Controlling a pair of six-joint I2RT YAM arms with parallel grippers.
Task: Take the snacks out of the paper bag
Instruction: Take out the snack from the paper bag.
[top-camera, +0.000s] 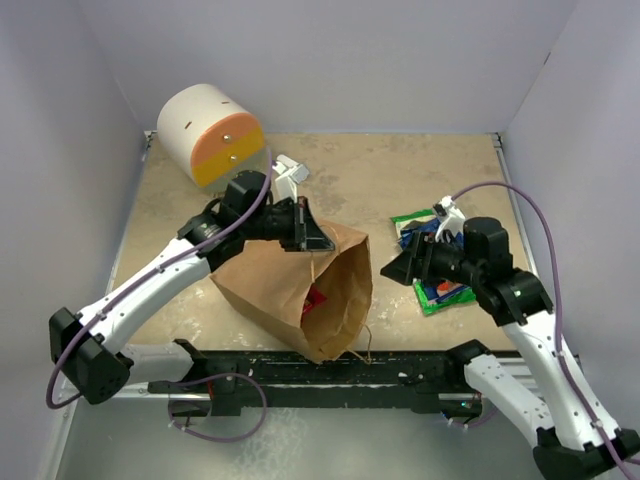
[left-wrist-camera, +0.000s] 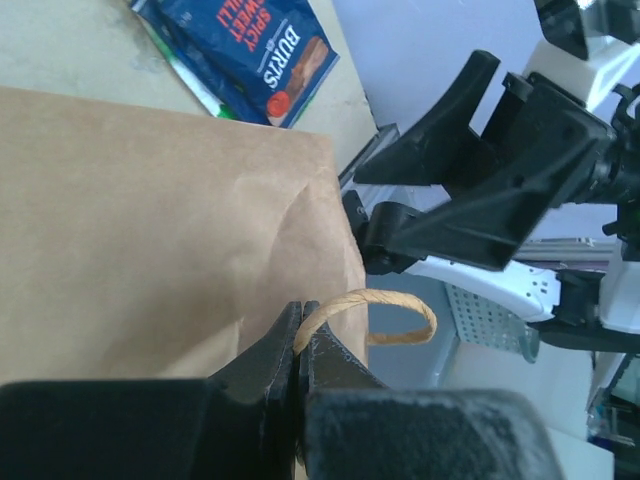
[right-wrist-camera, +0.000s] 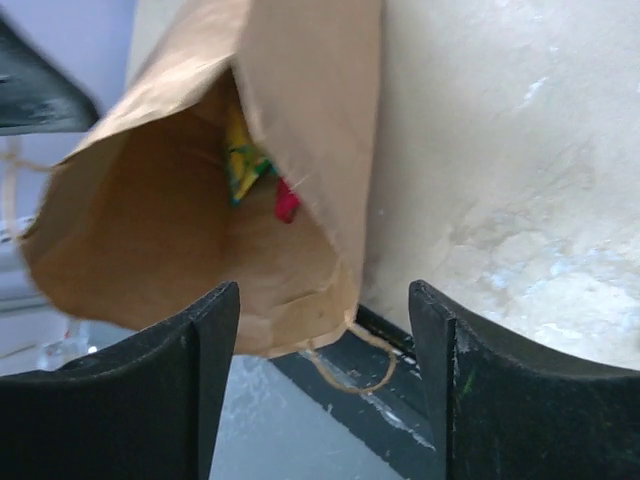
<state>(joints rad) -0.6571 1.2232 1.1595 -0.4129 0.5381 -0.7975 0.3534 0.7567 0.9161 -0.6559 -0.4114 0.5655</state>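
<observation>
Pinching the paper bag (top-camera: 285, 285) handle (left-wrist-camera: 390, 318), left gripper (left-wrist-camera: 300, 335) faces right gripper (top-camera: 392, 270)

White-and-orange cylinder (top-camera: 210, 135) lying at far-left corner of beige table (top-camera: 400, 180).

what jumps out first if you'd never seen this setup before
The brown paper bag lying on its side at centre grabs the eye first, its mouth gaping toward the arms' bases with a red packet showing inside. The left gripper is pinched shut on the bag's rim at a handle, while the right gripper stands open before the mouth. A white-and-orange cylinder sits in the far left corner.
</observation>
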